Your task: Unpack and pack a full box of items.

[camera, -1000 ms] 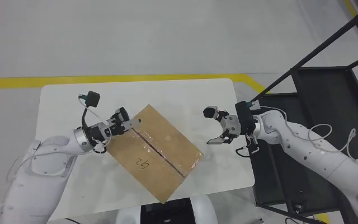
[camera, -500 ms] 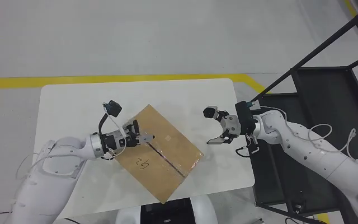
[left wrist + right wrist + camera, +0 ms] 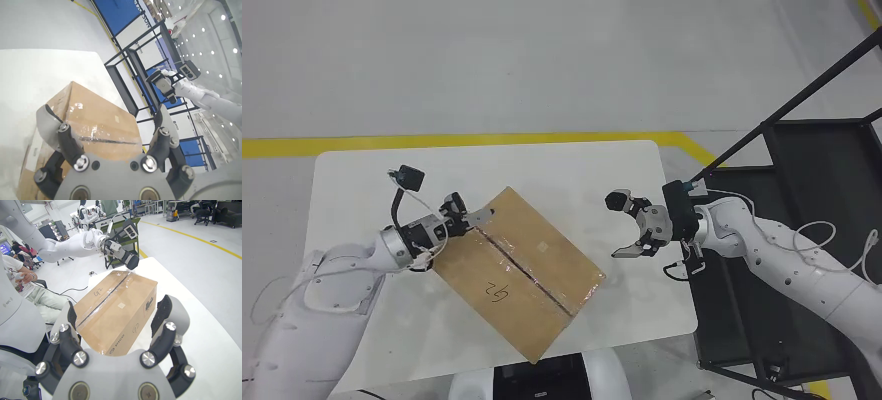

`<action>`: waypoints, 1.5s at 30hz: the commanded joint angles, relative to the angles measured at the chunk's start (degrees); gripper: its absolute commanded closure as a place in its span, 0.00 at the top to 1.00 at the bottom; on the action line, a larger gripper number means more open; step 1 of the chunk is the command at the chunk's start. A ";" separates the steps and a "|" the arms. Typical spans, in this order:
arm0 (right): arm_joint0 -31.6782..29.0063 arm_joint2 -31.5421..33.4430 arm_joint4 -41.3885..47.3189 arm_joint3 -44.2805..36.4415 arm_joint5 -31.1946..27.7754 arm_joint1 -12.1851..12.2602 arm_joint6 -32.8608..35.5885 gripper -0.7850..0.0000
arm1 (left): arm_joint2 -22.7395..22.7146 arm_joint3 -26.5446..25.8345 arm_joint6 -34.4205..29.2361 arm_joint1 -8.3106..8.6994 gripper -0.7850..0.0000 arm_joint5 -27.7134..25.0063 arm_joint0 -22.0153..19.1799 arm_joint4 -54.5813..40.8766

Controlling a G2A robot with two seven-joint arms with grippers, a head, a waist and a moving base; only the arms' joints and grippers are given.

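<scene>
Taped cardboard box (image 3: 527, 275) lying shut on the table (image 3: 572, 170), with left gripper (image 3: 470, 212), fingers apart, drawn back from mid-seam to the box's end, and right gripper (image 3: 621, 227), likewise spread, off the opposite end: tape seemingly intact.

Bright, even overhead light for you; the white bench (image 3: 572, 170) nearly washes out, the taped box (image 3: 105, 117) glints, and your wrist views bow at the edges.
</scene>
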 commanded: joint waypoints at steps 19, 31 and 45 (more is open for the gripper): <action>0.00 0.00 0.00 0.00 0.00 0.00 0.00 1.00 | -2.83 2.54 17.38 -1.15 1.00 -5.27 -0.64 -3.50; 0.00 0.00 0.00 0.00 0.00 0.00 0.00 1.00 | -1.09 4.82 7.10 -0.98 1.00 -1.95 -0.71 -4.22; 0.00 0.00 0.00 0.00 0.00 0.00 0.00 1.00 | 6.40 15.25 1.98 -2.52 1.00 -0.22 -8.50 -6.61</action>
